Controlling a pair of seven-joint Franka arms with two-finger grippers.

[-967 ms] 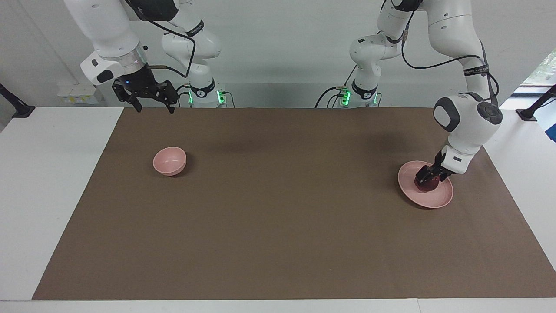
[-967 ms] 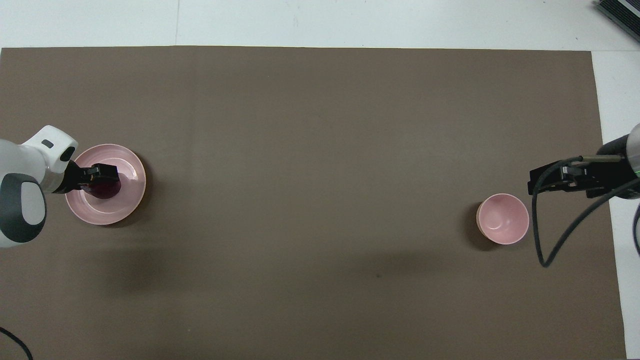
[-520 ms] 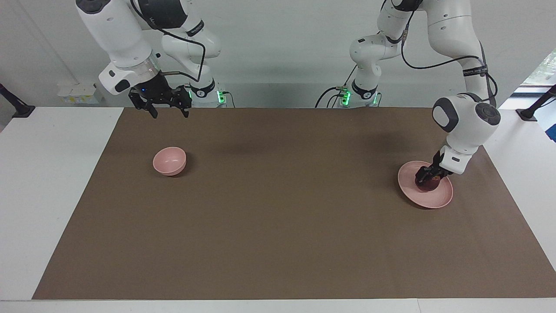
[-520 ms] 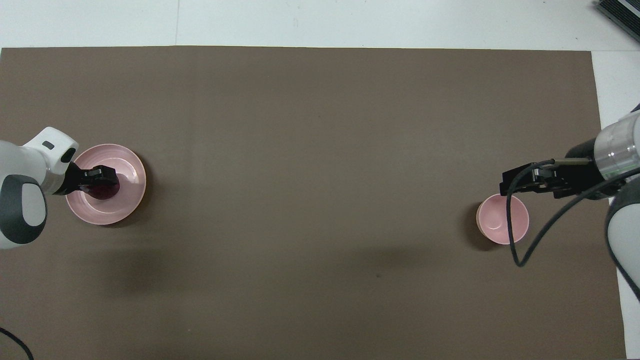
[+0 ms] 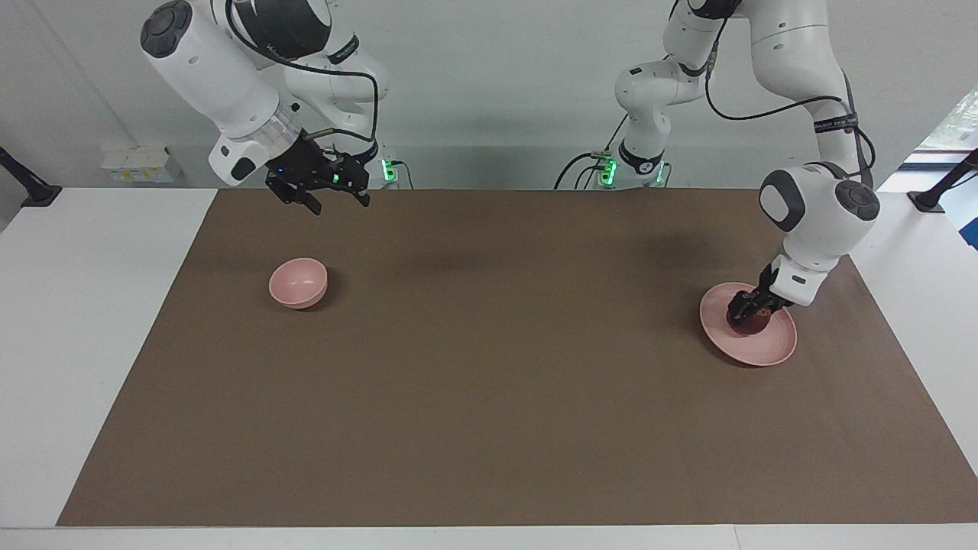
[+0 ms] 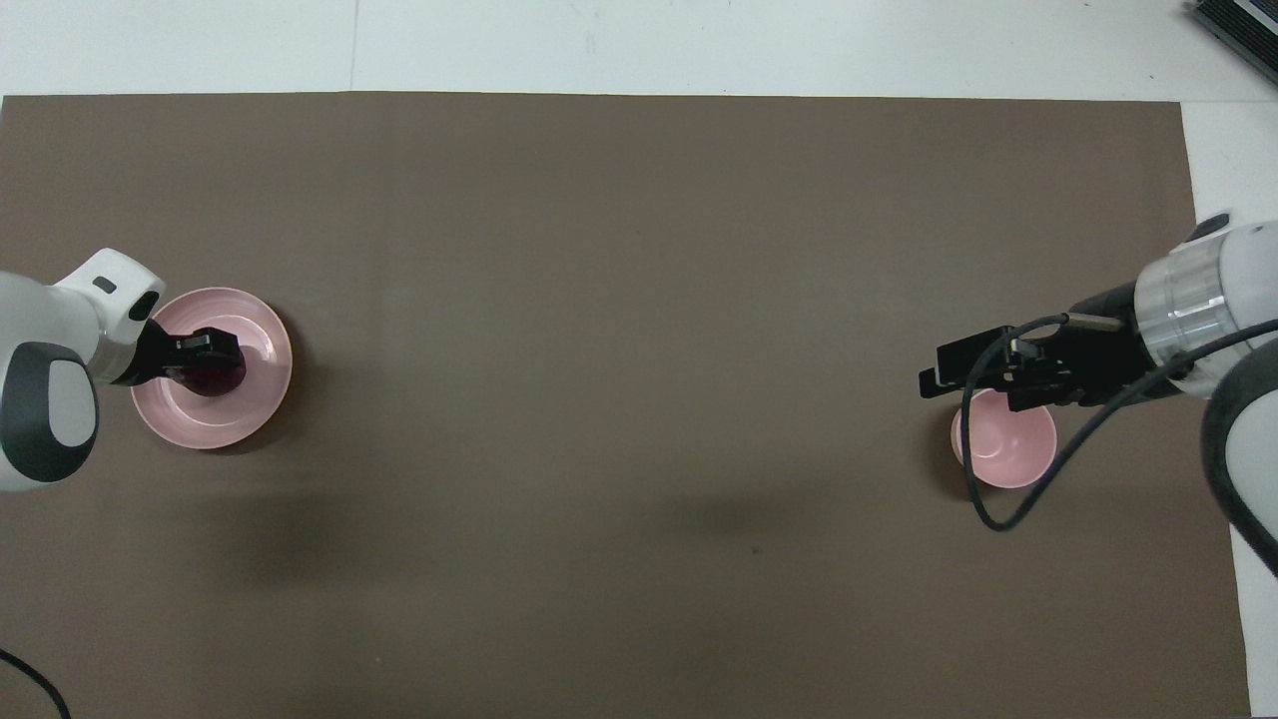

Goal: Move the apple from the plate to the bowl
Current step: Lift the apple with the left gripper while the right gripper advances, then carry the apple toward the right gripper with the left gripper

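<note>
A: Left tool [image 5: 747,312]?
B: Clamped on the apple [image 5: 750,324], on the plate [image 5: 772,350] at the facing view's right.
A: Right tool [image 5: 337,200]?
B: Fingers apart, raised, upper left, above the bowl [image 5: 298,283]; brown desk [image 5: 489,397].

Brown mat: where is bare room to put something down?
The wide stretch of mat between the plate and the bowl is bare. Crowded: the plate, where the left hand grips the apple, and the bowl, with the right hand raised nearby.
</note>
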